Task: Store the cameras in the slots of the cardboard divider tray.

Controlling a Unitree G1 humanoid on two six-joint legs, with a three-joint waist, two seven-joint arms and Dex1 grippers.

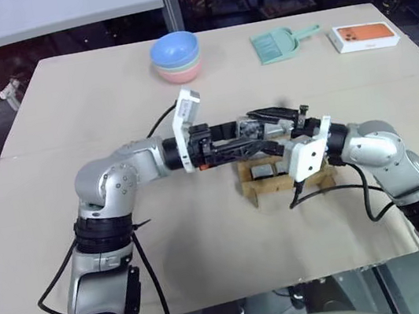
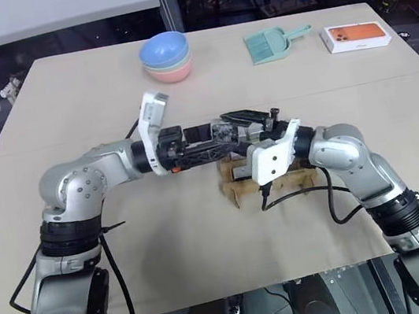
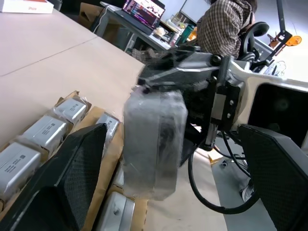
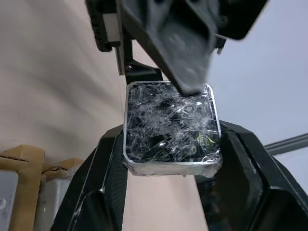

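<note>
My right fingers (image 4: 171, 192) pinch a plastic-wrapped camera (image 4: 171, 127) mid-frame above the cardboard divider tray (image 1: 256, 189), left fingers (image 3: 173, 178) spread around it; rigid, probably slippery, so I'd grip its flat sides.

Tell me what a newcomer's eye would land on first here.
Mid-table, the two grippers meet above the cardboard divider tray: the right gripper is shut on a plastic-wrapped camera with a black face, and the left gripper stands open around it. Several cameras already sit in the tray's slots. At the far edge sit stacked bowls, a mint-green dustpan and a white-and-orange box.
</note>
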